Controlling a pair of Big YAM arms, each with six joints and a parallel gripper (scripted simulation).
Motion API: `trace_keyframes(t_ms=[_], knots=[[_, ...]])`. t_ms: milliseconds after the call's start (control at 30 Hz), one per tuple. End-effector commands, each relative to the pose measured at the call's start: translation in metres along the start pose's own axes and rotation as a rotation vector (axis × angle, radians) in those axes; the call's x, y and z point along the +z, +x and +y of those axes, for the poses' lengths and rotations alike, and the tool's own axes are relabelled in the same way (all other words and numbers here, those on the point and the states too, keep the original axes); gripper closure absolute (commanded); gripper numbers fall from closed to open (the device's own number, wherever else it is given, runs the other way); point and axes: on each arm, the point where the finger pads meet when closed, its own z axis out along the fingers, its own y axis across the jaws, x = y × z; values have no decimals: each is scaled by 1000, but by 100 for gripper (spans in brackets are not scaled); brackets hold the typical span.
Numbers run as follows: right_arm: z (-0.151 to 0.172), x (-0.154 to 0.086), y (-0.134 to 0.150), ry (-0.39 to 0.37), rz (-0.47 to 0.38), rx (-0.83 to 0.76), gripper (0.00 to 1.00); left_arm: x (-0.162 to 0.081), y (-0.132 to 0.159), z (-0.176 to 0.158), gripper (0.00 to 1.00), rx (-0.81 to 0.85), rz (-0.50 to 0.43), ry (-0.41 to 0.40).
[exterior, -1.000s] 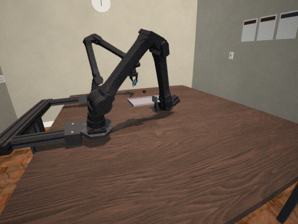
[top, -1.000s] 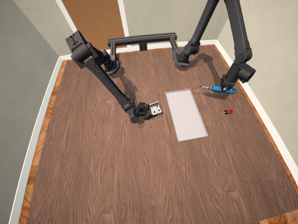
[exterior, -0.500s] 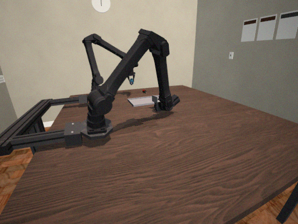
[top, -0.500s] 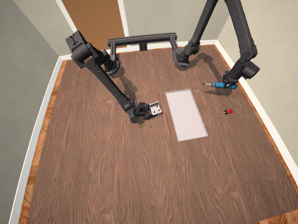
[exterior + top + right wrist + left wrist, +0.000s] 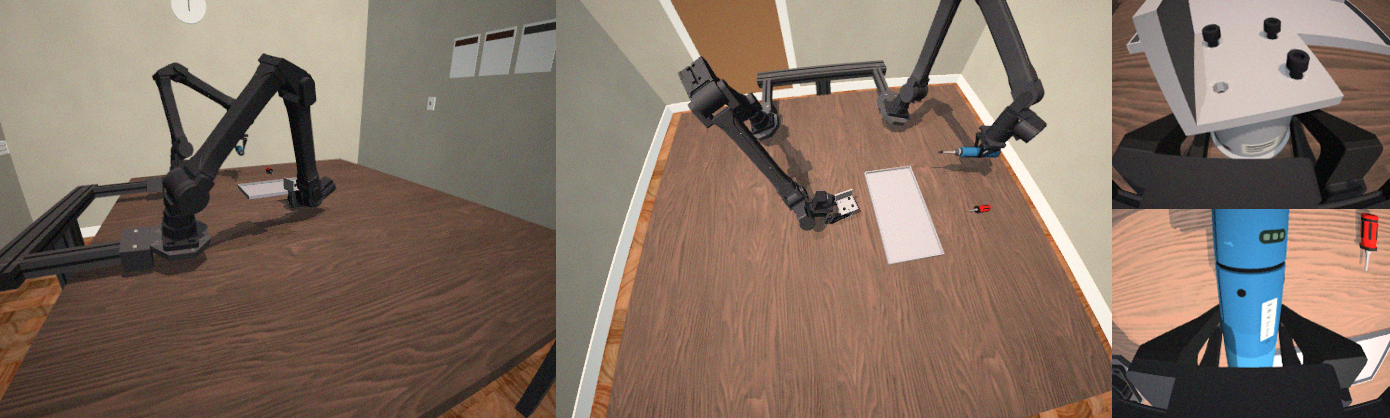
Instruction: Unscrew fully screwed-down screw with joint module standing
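My left gripper [image 5: 987, 144] [image 5: 243, 142] [image 5: 1250, 311], part-open, grips the screwdriver [image 5: 970, 152] [image 5: 240, 150] [image 5: 1252, 251] well away; the right gripper [image 5: 834, 215] [image 5: 292, 198] [image 5: 1250, 103], wider, clasps the joint module [image 5: 1254, 135] beside the tray [image 5: 903, 215] [image 5: 265, 189] [image 5: 1345, 23] — slack there could let driving torque twist it.

From the top, the flat white rectangular tray [image 5: 901, 215] [image 5: 265, 189] [image 5: 1374, 357] [image 5: 1336, 20] lies mid-scene on the brown wooden surface [image 5: 781, 325] [image 5: 300, 300] [image 5: 1322, 279] [image 5: 1135, 93], with the pale angled bracket [image 5: 843, 205] [image 5: 289, 184] [image 5: 1247, 65] to its left, on top of the light round joint module [image 5: 1257, 137] in the right hand [image 5: 843, 212] [image 5: 293, 198] [image 5: 1250, 103]. To the tray's right, the long blue-barrelled electric screwdriver [image 5: 970, 152] [image 5: 240, 150] [image 5: 1252, 251] is in the left hand [image 5: 981, 150] [image 5: 242, 144] [image 5: 1250, 311], above the surface, and the small red-handled screwdriver [image 5: 983, 208] [image 5: 269, 170] [image 5: 1369, 231] lies nearer.
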Motion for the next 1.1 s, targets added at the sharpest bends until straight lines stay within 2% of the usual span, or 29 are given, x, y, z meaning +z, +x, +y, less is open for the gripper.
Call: trace_keyframes(t_ms=[0,100,733,833,900,1033,1067], knots=[[-11,0,-9,14,-10,-23,41,-38,-28,-9,58,-90,-38,47],[-11,0,-9,14,-10,-23,41,-40,-19,-15,58,-65,-34,55],[-11,0,-9,14,-10,-23,41,-36,-20,-19,58,-71,-30,51],[-11,0,-9,14,-10,-23,41,-21,-27,-20,58,-82,-32,47],[-11,0,-9,14,-10,-23,41,2,-14,-1,58,-69,-4,0],[-11,0,-9,14,-10,-23,41,-7,-21,-13,58,-61,-28,42],[-11,0,-9,14,-10,-23,41,-1,-18,-10,58,-59,-23,34]])
